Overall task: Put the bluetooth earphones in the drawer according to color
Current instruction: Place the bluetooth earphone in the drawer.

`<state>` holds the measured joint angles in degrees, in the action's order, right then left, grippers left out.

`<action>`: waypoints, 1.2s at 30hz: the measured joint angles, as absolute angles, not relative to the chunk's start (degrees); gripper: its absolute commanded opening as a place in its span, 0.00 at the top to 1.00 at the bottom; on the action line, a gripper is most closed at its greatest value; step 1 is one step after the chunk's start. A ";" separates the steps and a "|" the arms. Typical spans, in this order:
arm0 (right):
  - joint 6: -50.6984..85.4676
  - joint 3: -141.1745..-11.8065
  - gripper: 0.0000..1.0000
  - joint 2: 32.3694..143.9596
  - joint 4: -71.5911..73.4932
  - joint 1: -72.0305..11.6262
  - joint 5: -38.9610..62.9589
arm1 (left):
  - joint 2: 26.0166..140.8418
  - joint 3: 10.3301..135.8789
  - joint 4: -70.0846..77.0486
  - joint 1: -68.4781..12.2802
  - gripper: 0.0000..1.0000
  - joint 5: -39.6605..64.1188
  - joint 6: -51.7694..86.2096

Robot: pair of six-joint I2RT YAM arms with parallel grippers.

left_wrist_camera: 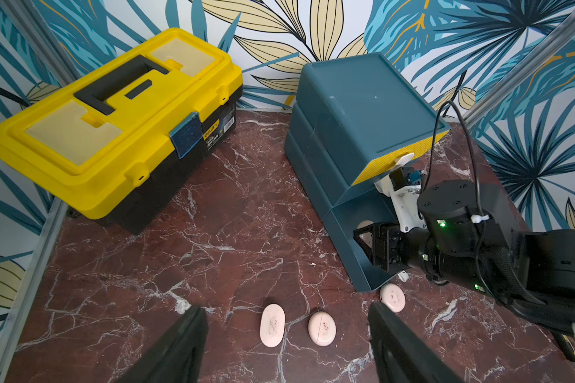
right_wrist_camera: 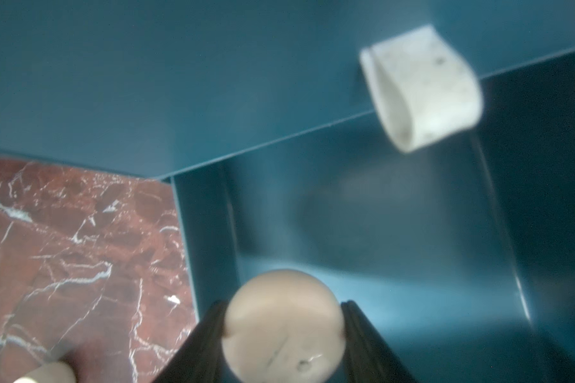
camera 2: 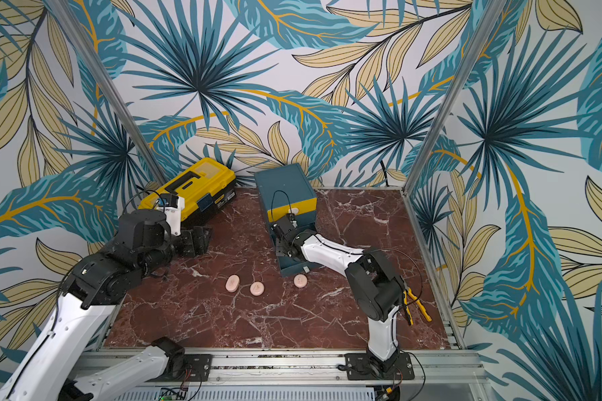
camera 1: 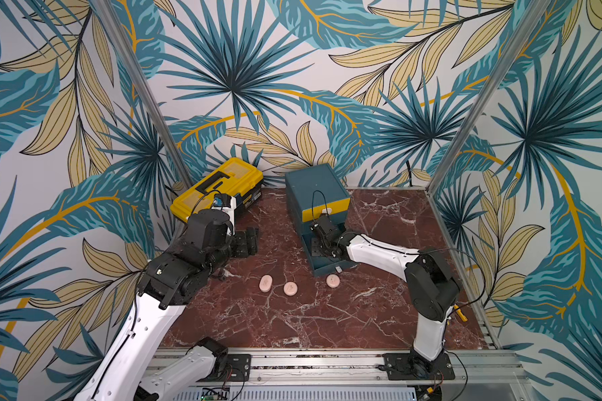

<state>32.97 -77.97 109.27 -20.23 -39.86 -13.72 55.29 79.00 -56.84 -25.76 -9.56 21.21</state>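
Note:
Three pink bluetooth earphones cases (camera 1: 266,283) (camera 1: 290,288) (camera 1: 332,280) lie in a row on the marble table in front of the drawer chest (camera 1: 313,184); the left wrist view shows them too (left_wrist_camera: 272,325) (left_wrist_camera: 322,329) (left_wrist_camera: 392,297). The chest's lowest teal drawer (camera 1: 322,267) is pulled out. My right gripper (right_wrist_camera: 283,308) is shut on a fourth pink case (right_wrist_camera: 281,331), held just above that drawer's floor (right_wrist_camera: 395,232). My left gripper (left_wrist_camera: 286,308) hangs open and empty above the table beside the toolbox, fingers (camera 1: 245,243) wide apart.
A yellow toolbox (camera 1: 219,187) with a black handle stands at the back left, close to the left arm. Yellow-handled pliers (camera 2: 414,305) lie by the right arm's base. Metal posts and patterned walls bound the table on three sides.

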 measured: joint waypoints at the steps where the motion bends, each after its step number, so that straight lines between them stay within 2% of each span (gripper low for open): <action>1: 32.99 -78.02 0.54 109.49 -19.62 -39.72 -13.96 | 55.13 79.00 -56.86 -25.76 0.19 -9.54 21.21; 16: 33.87 -82.72 0.50 116.84 -18.28 -39.07 -13.26 | 54.11 79.00 -56.99 -25.76 0.19 -9.58 21.19; 23: 34.02 -82.72 0.37 116.84 -18.26 -38.98 -12.95 | 53.67 79.00 -57.78 -25.76 0.19 -9.65 21.04; 27: 34.06 -82.67 0.34 116.81 -18.15 -38.92 -12.38 | 53.67 79.00 -57.87 -25.76 0.19 -9.63 21.04; 32: 33.98 -80.62 0.33 113.99 -17.37 -38.87 -12.23 | 53.67 79.00 -57.93 -25.76 0.19 -9.65 21.04; 36: 33.41 -76.93 0.32 105.80 -17.58 -39.00 -12.64 | 53.67 79.00 -57.93 -25.69 0.19 -9.63 21.04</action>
